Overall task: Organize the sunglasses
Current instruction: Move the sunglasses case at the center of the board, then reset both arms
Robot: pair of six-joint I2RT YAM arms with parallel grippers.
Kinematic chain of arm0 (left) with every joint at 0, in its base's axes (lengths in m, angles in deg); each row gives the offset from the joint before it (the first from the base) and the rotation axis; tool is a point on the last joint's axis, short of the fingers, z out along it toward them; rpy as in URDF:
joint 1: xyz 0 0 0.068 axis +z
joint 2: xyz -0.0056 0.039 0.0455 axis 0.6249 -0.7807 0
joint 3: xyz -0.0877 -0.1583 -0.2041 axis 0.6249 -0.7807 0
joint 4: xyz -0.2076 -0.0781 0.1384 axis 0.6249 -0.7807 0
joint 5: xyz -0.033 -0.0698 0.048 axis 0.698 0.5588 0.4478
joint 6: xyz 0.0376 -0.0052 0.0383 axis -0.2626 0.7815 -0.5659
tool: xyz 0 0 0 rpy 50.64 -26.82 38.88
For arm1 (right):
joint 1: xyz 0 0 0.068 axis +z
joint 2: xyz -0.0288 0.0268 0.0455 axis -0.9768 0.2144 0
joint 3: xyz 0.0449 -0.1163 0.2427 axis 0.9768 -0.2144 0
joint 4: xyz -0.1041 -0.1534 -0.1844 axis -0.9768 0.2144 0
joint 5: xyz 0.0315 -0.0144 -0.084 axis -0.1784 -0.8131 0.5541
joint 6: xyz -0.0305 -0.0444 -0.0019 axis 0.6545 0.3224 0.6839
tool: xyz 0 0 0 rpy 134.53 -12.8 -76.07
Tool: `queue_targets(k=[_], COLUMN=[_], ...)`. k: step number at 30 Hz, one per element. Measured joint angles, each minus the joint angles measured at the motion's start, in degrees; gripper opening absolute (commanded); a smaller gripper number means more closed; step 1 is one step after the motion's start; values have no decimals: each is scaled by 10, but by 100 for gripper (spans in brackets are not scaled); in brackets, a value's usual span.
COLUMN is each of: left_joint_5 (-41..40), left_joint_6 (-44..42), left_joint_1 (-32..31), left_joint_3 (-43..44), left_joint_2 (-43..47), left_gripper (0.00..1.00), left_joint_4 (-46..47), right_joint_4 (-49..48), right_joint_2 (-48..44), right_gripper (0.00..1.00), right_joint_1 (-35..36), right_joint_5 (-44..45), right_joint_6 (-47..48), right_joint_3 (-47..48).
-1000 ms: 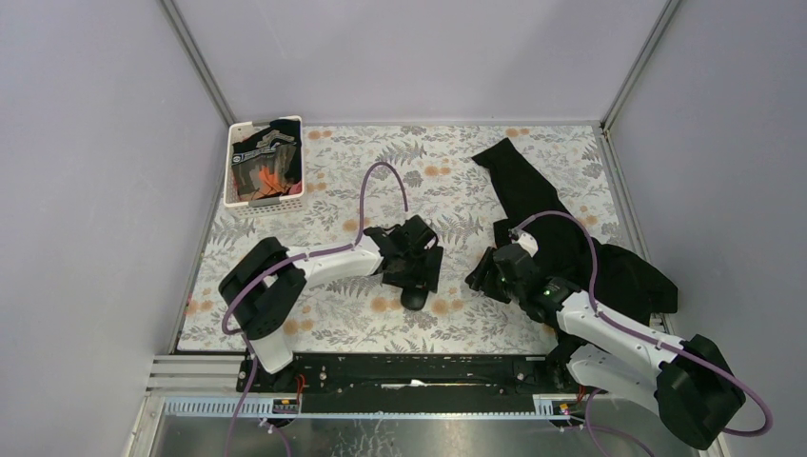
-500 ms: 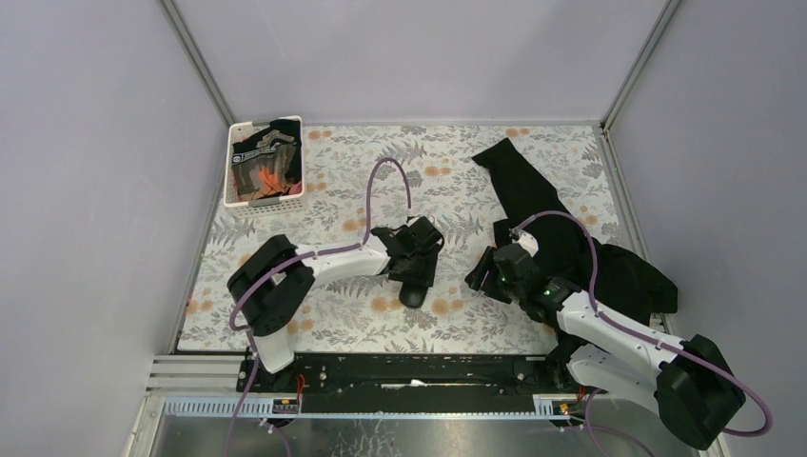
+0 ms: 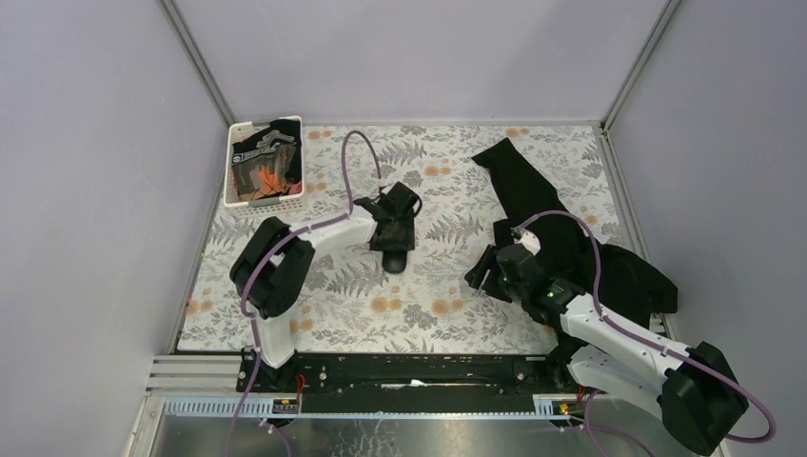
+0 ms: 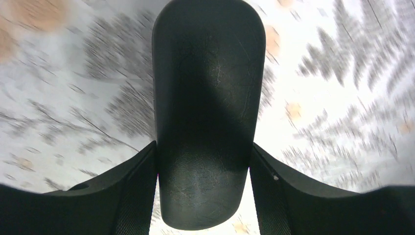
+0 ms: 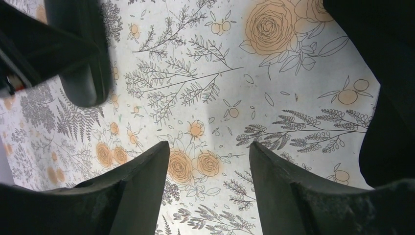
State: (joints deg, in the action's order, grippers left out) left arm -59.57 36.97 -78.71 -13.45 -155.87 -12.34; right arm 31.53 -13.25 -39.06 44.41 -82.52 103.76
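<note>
My left gripper is shut on a black oblong glasses case, one finger against each long side. The case's rounded end sticks out past the fingertips over the floral tablecloth, left of centre. The same case shows at the upper left of the right wrist view. My right gripper stands open over bare cloth, right of centre, with nothing between its fingers. The sunglasses are out of view in every frame.
A white basket holding dark clothing stands at the back left corner. A black garment lies along the right side, running under and behind my right arm. Metal frame posts and grey walls bound the table.
The left gripper has closed on the case and carried it left and toward the back of the table. The right gripper has opened a little and stayed in place.
</note>
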Motion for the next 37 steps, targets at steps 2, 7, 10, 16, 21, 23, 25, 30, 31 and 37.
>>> queue_targets(k=[2, 7, 10, 16, 21, 23, 25, 30, 31, 37], left_joint_5=[-6, -11, -17, -37, -38, -39, -43, -75, -83, -106], left_joint_6=[-2, -14, -20, -44, -71, -74, -74, -72, -70, -69], left_joint_1=[29, 45, 44, 41, 41, 41, 41, 41, 41, 41], left_joint_3=[14, 26, 27, 37, 51, 45, 25, -43, -52, -81], left_joint_2=[-16, -30, -24, 101, 280, 341, 394, 456, 455, 460], left_gripper=[69, 86, 86, 86, 87, 88, 88, 92, 92, 94], left_joint_4=[0, -4, -23, -73, -67, -60, -51, -47, -48, -54], right_joint_4=[2, 22, 52, 164, 201, 196, 190, 175, 175, 178], right_joint_2=[0, -1, -8, -16, -50, -85, -119, -174, -175, -155], right_gripper=[69, 91, 99, 100, 100, 100, 100, 100, 100, 100], right_joint_1=[0, 0, 0, -1, -2, -2, -2, -2, -2, -3], right_joint_5=[0, 4, 16, 85, 173, 209, 235, 280, 285, 293], right_joint_6=[1, 8, 16, 63, 113, 129, 137, 140, 139, 136], right_joint_3=[0, 0, 9, 135, 265, 285, 283, 242, 233, 216])
